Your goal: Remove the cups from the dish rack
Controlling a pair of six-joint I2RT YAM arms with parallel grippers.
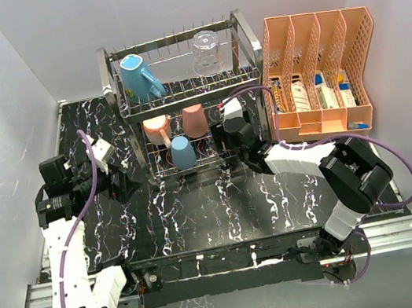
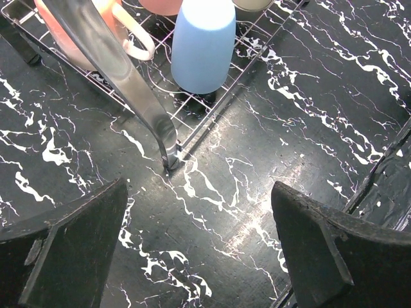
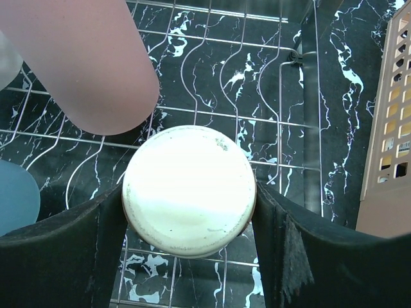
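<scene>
the black marbled desk (image 1: pixel 223 207) carries the chrome dish rack (image 1: pixel 243 36). a teal mug (image 1: pixel 141 78) and a clear glass (image 1: pixel 206 52) sit on its upper tier; a pink mug (image 1: pixel 157 129), a salmon tumbler (image 1: pixel 195 120) and a light blue tumbler (image 1: pixel 182 152) sit below. my right tool (image 3: pixel 189 215) presses both sides of an upturned pale cup (image 3: pixel 188 186) on the lower tier. my left tool (image 2: pixel 199 244) hangs wide open over the desk by the rack's foot.

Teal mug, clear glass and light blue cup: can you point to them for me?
teal mug (image 1: pixel 138 75): top view, on its side wall.
clear glass (image 1: pixel 206 52): top view, on its body.
light blue cup (image 2: pixel 202 45): left wrist view, on its side.
</scene>
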